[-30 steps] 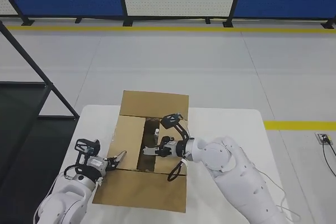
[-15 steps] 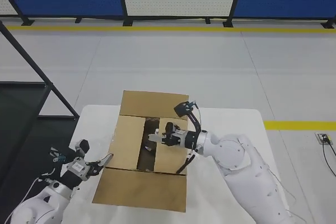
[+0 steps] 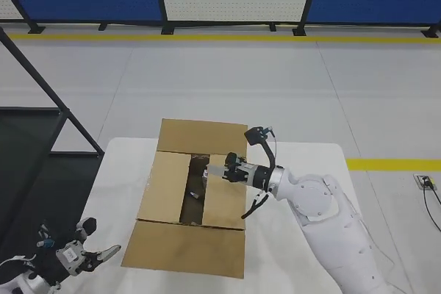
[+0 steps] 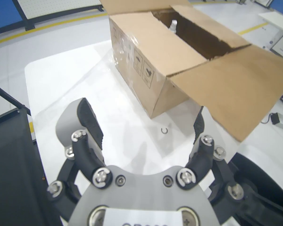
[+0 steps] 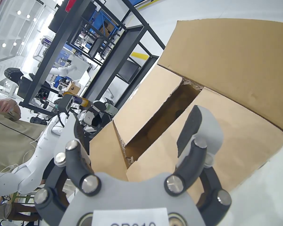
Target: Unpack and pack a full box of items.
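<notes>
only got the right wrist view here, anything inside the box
Observer: Yes, the top of a white bottle shows inside the box.
Operator: ok and where's the left gripper
Observer: The left gripper is open, by the near left corner of the table, close to the box's near flap.

White arms (image 3: 316, 198); grey, black-padded left pincer (image 4: 142, 110)
</notes>
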`<state>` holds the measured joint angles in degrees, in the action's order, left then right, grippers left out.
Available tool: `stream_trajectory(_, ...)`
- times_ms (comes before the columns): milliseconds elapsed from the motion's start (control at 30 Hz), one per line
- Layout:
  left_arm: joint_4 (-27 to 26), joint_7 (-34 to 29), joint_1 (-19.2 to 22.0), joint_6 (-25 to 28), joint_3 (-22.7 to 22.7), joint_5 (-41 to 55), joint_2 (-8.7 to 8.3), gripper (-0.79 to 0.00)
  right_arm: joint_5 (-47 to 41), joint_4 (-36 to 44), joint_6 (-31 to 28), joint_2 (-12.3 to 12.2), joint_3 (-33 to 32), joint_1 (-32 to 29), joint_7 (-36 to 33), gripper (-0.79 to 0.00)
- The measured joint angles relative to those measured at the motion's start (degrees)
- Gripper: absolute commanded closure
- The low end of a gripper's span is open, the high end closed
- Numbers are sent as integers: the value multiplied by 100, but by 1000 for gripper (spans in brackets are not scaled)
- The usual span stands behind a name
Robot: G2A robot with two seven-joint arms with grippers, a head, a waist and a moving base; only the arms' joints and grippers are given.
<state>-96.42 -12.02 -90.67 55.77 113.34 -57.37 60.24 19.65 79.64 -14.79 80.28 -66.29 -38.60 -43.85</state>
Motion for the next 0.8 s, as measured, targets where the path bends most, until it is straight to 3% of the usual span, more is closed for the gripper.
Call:
stream_trajectory(333,-70,189,91,187,-475,-787,-52,-785,-134,-1061,288,71,-219,426,1700,-785)
stream_trajectory(400,-69,265,99,176,-524,-770,-57,-785,22,-1414,627,103,-187,619,2092,-785)
stream_trajectory(533,-72,354,102,139,-601,-678,-67,-785,120,-2064,943,202,35,987,2342,-785)
stream_trajectory(800,-126,380,155,144,-672,-277,-103,-785,-71,-3478,778,417,415,1646,2497,-785)
